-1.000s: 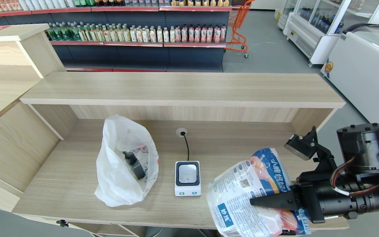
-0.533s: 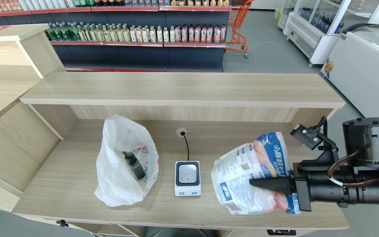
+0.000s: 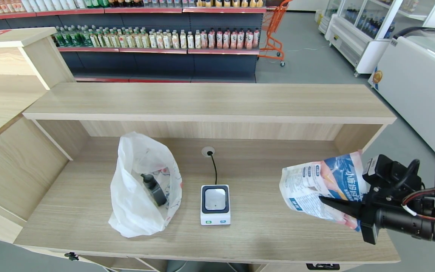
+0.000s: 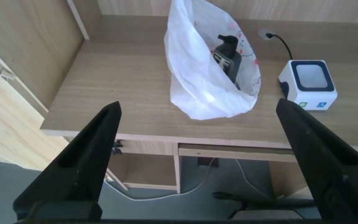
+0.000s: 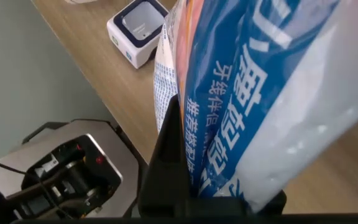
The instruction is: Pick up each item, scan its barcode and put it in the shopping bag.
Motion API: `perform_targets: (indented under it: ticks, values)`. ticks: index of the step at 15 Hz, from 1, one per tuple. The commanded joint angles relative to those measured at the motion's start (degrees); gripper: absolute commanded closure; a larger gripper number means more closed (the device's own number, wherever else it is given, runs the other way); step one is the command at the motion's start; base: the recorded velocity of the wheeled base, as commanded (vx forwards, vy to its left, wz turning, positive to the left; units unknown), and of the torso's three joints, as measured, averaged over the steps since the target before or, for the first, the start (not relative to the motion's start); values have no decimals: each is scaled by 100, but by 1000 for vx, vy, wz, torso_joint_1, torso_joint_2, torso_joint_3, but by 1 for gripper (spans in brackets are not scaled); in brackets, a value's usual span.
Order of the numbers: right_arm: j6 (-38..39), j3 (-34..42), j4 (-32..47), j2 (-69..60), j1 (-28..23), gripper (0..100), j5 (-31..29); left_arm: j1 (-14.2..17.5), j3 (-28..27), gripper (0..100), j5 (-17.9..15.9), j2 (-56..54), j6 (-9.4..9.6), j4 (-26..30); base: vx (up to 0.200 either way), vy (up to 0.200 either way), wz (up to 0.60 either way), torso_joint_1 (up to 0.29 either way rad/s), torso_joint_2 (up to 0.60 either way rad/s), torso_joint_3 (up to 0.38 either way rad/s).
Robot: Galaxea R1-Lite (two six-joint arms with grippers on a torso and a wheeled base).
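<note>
The right gripper (image 3: 332, 204) is clenched on a blue-and-white packet (image 3: 315, 180), held above the right end of the worktop (image 3: 263, 230). The white scanner (image 3: 215, 204) and its cable (image 3: 214, 166) stand between the packet and the shopping bag (image 3: 130, 204), which lies open with a dark bottle (image 3: 153, 189) inside. The right wrist view shows the packet edge-on against a dark finger (image 5: 166, 162). The left wrist view looks past the wide-spread left gripper (image 4: 197, 107), off the worktop's near edge, into the bag's mouth.

The scanner (image 3: 215, 204) sits on the table (image 3: 263, 230). Left of the scanner stands the shopping bag (image 3: 136, 196), with a bottle (image 3: 154, 190) inside it. Right of the scanner, up off the table, the packet (image 3: 315, 179) sits in the right end effector (image 3: 332, 203). A cord (image 3: 215, 168) runs back behind the scanner.
</note>
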Motion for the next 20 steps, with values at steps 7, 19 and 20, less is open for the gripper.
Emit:
perform_targets:
  ticks: [7,19,20]
  values:
    - [260,131,-31,-127,59,100,-101,0,0,0,1,-2,11,0,0,29,0,0,0,0]
    - [568,-71,-382,726,-390,100,-30,0,0,0,1,-2,28,0,0,183,0,4,2,3]
    - [497,-167,-620,1007,-398,100,-22,0,0,0,1,-2,19,0,0,0,0,0,0,0]
